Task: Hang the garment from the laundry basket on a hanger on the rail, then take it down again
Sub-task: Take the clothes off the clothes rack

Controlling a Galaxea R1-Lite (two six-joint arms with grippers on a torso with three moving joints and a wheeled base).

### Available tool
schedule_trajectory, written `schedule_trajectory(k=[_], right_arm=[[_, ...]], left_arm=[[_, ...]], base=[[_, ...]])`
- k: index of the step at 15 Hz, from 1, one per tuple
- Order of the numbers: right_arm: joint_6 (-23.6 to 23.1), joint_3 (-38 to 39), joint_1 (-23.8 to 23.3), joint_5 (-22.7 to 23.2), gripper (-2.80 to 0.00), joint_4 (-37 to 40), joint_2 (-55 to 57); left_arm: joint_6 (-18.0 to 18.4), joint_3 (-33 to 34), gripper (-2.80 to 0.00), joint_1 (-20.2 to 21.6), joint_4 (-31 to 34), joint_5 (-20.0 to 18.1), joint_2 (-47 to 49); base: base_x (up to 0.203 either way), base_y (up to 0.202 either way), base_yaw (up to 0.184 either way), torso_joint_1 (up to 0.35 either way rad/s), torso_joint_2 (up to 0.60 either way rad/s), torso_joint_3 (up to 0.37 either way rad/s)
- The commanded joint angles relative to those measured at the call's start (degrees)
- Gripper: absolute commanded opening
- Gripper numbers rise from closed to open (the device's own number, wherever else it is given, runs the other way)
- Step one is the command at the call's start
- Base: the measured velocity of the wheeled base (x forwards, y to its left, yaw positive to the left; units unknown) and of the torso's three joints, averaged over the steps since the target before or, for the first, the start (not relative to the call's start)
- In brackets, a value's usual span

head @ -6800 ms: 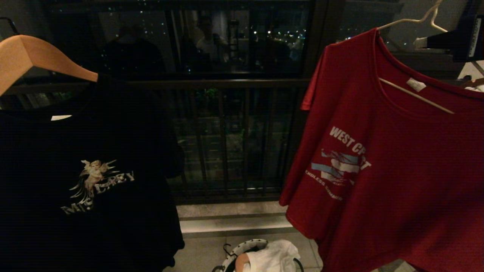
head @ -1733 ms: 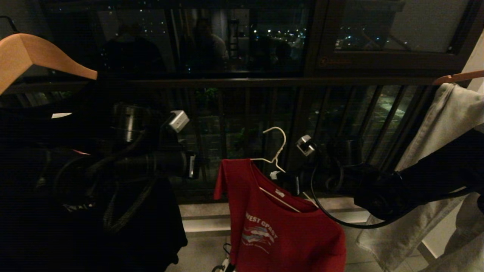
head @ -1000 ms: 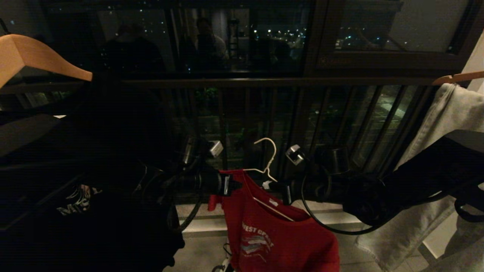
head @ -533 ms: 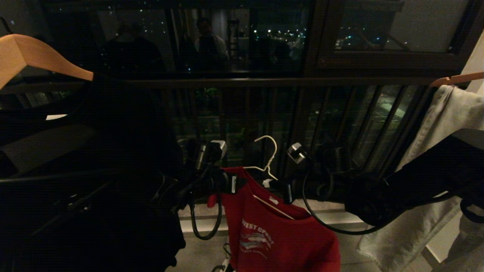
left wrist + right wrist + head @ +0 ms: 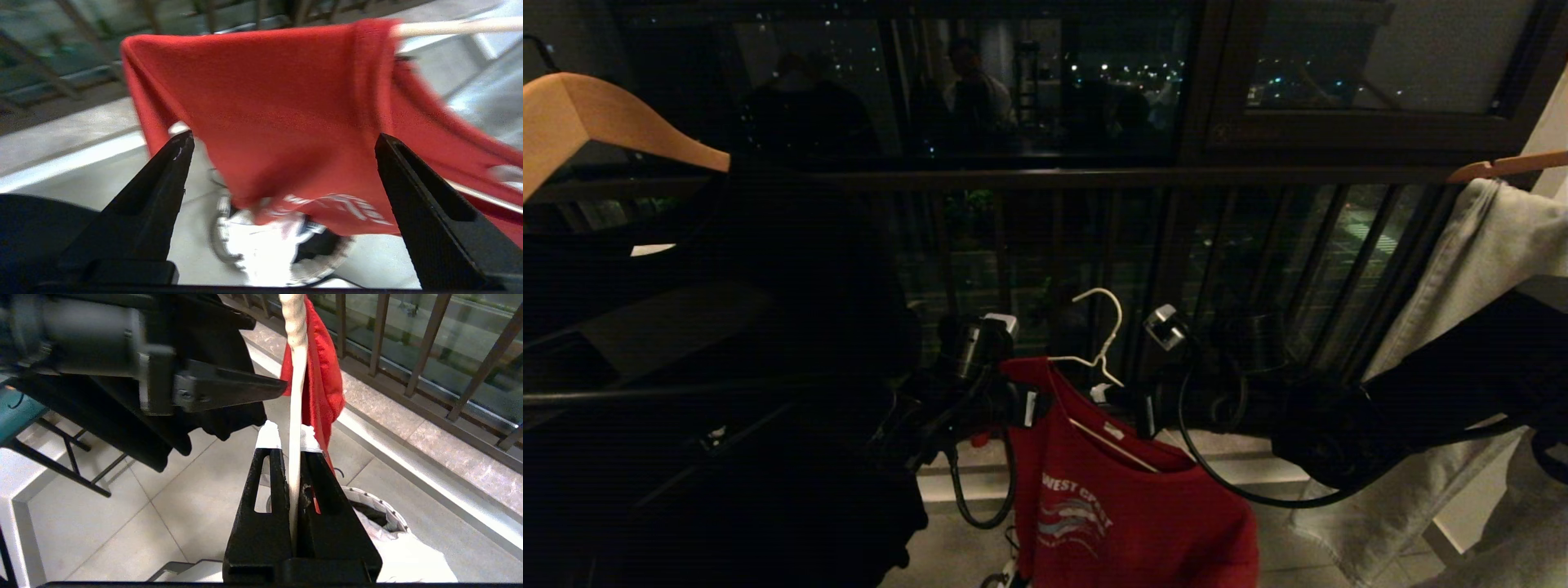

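Note:
The red garment (image 5: 1119, 506) hangs on the cream wire hanger (image 5: 1107, 327), held low over the floor, off the rail. My right gripper (image 5: 1104, 398) is shut on the hanger (image 5: 295, 396) just below its twisted neck. My left gripper (image 5: 1033, 404) stands open at the garment's left shoulder. In the left wrist view its fingers (image 5: 163, 179) spread wide before the red cloth (image 5: 286, 102), gripping nothing. The laundry basket (image 5: 335, 261) sits on the floor below, its rim (image 5: 380, 506) partly hidden by the garment.
A black T-shirt (image 5: 727, 367) on a tan wooden hanger (image 5: 605, 122) hangs close on the left. Pale grey cloth (image 5: 1486, 269) hangs at the right. The balcony railing (image 5: 1045, 175) runs behind. A white garment (image 5: 253, 253) lies in the basket.
My left gripper has opened wide at the garment's left shoulder and its wrist has turned. The right gripper has kept its hold on the hanger, almost still.

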Motion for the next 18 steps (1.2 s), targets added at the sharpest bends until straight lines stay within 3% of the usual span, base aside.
schedule_trajectory(k=[1, 4, 12, 18], right_arm=[[-0.02, 0.11, 0.08, 0.2, -2.8, -0.27, -0.49], [-0.06, 0.11, 0.1, 0.2, -2.8, -0.27, -0.58], [-0.08, 0.02, 0.1, 0.2, -2.8, -0.27, -0.49], [-0.08, 0.58, 0.71, 0.2, -2.8, -0.27, -1.1]], left_arm=[[0.35, -0.11, 0.0, 0.01, -2.71, 1.14, 1.11], [1.26, 1.78, 0.0, -0.01, -10.54, 2.06, 2.28], [1.09, 5.02, 0.0, -0.08, -10.54, -2.9, -0.56], [1.03, 3.75, 0.0, -0.01, -10.88, -2.63, 1.23]], base=[[0.0, 0.0, 0.0, 0.0, 0.0, 0.0], [0.0, 0.0, 0.0, 0.0, 0.0, 0.0], [0.0, 0.0, 0.0, 0.0, 0.0, 0.0], [0.0, 0.0, 0.0, 0.0, 0.0, 0.0]])
